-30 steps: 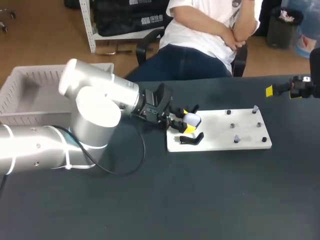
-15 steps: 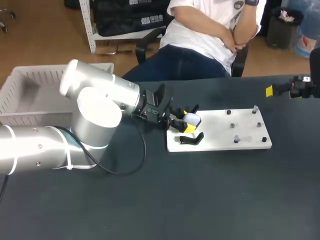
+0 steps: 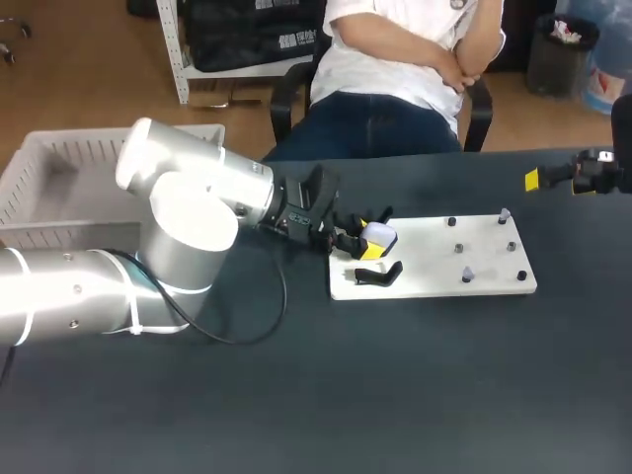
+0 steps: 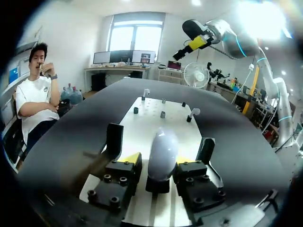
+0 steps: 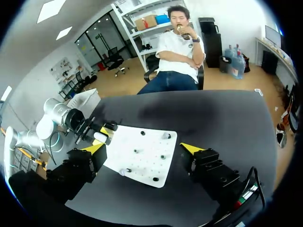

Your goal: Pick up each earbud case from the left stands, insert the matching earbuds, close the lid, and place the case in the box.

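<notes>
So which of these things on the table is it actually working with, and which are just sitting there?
In the job: earbud case, left gripper, white board, earbuds, box.
Just sitting: empty black stand, right gripper.

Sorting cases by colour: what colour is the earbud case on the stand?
White, faintly lilac; the earbud case shows best in the left wrist view.

Silver left arm (image 3: 89, 281), white joint caps (image 3: 193, 215); looping black cable (image 3: 282, 291); black tool (image 3: 369, 245), yellow-tipped
</notes>
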Available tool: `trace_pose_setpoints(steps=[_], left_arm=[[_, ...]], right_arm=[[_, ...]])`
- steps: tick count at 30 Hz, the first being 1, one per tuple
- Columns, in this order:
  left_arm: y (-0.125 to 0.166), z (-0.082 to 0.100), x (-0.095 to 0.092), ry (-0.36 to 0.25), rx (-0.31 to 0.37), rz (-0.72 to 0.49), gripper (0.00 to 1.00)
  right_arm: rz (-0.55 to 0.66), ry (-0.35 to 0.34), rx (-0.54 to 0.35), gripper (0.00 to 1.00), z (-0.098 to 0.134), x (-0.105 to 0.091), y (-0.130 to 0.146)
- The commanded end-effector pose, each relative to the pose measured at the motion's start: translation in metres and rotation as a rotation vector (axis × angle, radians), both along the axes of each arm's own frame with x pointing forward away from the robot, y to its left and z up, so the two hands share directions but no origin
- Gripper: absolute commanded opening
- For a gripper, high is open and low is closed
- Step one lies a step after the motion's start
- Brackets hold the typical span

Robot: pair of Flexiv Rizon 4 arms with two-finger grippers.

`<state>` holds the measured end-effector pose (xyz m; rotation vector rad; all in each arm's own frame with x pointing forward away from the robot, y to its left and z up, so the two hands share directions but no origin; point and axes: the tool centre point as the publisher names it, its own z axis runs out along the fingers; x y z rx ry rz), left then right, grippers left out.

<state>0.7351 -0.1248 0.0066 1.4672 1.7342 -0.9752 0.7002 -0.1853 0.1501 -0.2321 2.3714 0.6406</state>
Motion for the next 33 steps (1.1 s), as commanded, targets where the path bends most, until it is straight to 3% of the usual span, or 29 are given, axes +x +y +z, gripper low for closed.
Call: trace_pose_setpoints(steps=[1,4,6,21,33], left_arm=[[-0.001,0.000,0.004,0.005,0.003,-0.007,0.27],[-0.001,0.000,0.004,0.007,-0.001,-0.010,0.17],[-0.001,0.000,0.004,0.007,-0.001,-0.011,0.00],[0.004,0.013,-0.003,-0.008,-0.034,-0.008,0.00],[0.010,0.060,-0.011,-0.044,-0.059,-0.010,0.00]], right_arm=[[0.001,0.000,0.000,1.00,0.000,0.000,0.000],[0.001,0.000,0.000,1.00,0.000,0.000,0.000],[0.001,0.000,0.000,1.00,0.000,0.000,0.000],[0.001,0.000,0.000,1.00,0.000,0.000,0.000],[0.001,0.000,0.000,1.00,0.000,0.000,0.000]])
